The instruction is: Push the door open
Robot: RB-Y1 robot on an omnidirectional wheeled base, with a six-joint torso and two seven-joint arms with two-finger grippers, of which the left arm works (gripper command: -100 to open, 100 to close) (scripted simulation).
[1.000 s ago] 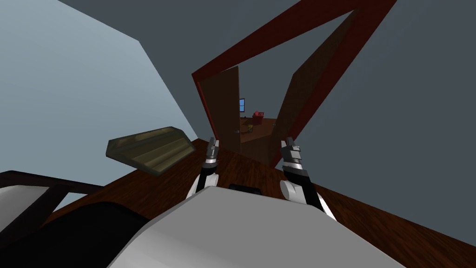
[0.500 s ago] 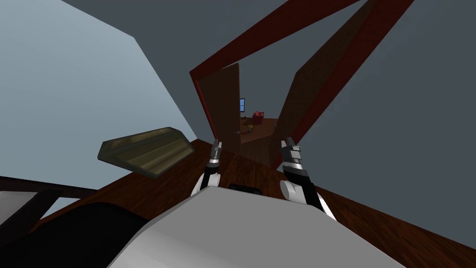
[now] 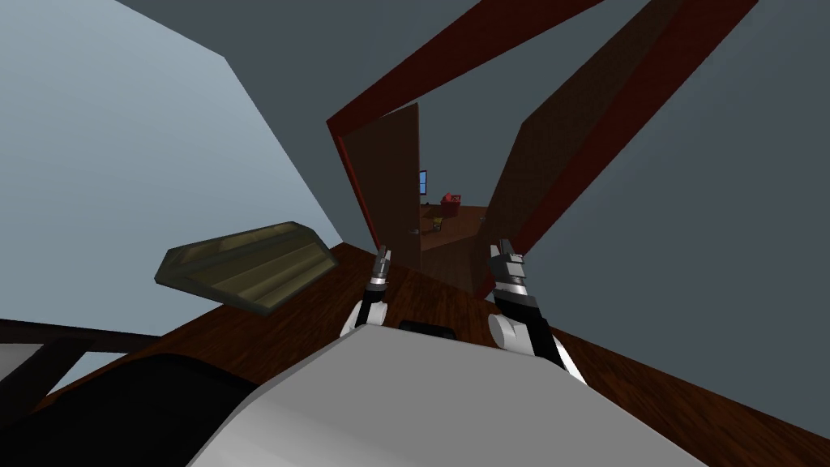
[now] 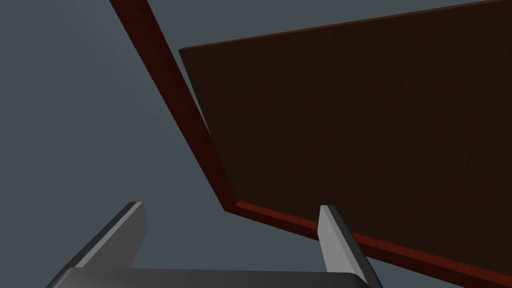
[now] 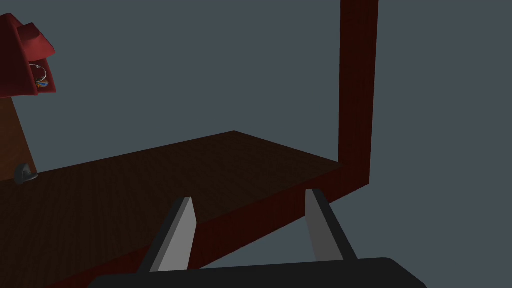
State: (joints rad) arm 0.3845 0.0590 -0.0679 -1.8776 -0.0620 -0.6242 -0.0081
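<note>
A double door in a dark red frame (image 3: 454, 61) stands ahead, both dark brown leaves swung partly away from me. The left leaf (image 3: 391, 186) is just beyond my left gripper (image 3: 382, 259), and the right leaf (image 3: 551, 154) rises above my right gripper (image 3: 503, 250). In the left wrist view my left gripper (image 4: 230, 220) is open and empty, pointing at the leaf (image 4: 360, 140) and frame (image 4: 170, 90). My right gripper (image 5: 250, 220) is open too, facing the right leaf (image 5: 150, 185), its small handle (image 5: 24, 172) and the frame post (image 5: 357, 90).
An olive slatted cabinet (image 3: 251, 263) stands to my left on the wooden floor (image 3: 648, 389). Grey walls flank the doorway. Through the gap lie a room floor, a red object (image 3: 450, 199) and a blue window (image 3: 422, 182). A dark rail (image 3: 49, 340) is at lower left.
I have moved closer to the doorway, so the frame looks larger. My left gripper has shifted right toward the left leaf's edge. The right arm kept its place.
</note>
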